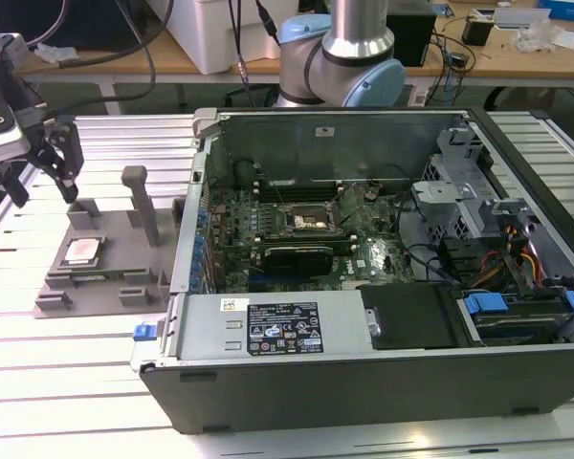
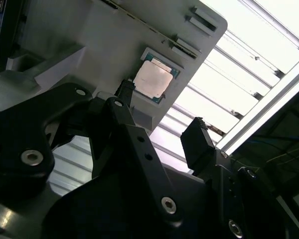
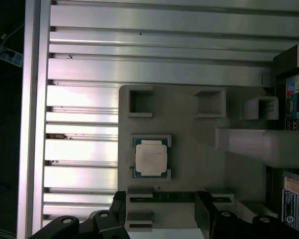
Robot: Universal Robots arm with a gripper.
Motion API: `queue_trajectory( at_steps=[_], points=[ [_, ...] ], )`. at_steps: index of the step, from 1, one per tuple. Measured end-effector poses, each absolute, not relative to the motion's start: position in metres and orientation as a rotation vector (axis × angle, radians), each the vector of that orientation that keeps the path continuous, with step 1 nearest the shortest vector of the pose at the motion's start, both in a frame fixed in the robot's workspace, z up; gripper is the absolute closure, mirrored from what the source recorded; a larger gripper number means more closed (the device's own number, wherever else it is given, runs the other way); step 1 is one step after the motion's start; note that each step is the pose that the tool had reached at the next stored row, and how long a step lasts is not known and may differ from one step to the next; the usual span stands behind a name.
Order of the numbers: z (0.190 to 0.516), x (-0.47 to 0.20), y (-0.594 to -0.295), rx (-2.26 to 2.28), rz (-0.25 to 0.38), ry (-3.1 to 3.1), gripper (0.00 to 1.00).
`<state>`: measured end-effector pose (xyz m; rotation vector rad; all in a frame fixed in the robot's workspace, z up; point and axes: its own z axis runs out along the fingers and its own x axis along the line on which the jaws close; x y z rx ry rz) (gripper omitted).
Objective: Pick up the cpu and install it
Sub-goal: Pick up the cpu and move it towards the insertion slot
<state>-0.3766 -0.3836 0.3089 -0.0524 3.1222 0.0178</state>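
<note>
Cpu (image 1: 81, 251) lies flat in its square recess on the grey tray (image 1: 115, 256), metal top up, and nothing touches it. The gripper (image 1: 45, 196) hangs above the tray's end toward the exterior view's left, clear of the chip, with its two black fingers (image 1: 70, 170) spread apart and nothing between them. In the second wrist view the gripper (image 2: 159, 107) frames the cpu (image 2: 152, 78) between its parted fingers, well short of it. In the first wrist view the cpu (image 3: 151, 157) sits squarely in the tray (image 3: 189, 149), with the gripper (image 3: 159, 199) just at the tray's edge.

A grey post (image 1: 139, 201) stands upright on the tray, beside the chip. The tray rests on a table (image 1: 77, 335) of long aluminium slats, bright under the room lights. Just beside the tray, toward the exterior view's right, an opened computer case (image 1: 364, 392) lies on its side on the same slats. Inside it is the green motherboard (image 1: 231, 225) with the black socket (image 1: 306, 220) near its middle, and a power supply (image 1: 277, 330) runs along the near wall.

Behind the case rises the arm's base (image 1: 340, 57), silver with blue caps. Beyond that stand wooden desks (image 1: 163, 59) strewn with cables and a white box (image 1: 230, 33).
</note>
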Motion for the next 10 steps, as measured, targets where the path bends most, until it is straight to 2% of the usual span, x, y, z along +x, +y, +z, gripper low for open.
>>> queue_trajectory(
  at_steps=[10],
  points=[
    [0.3024,-0.3765,-0.3836,-0.053,0.018,3.122,0.34]
  ],
)
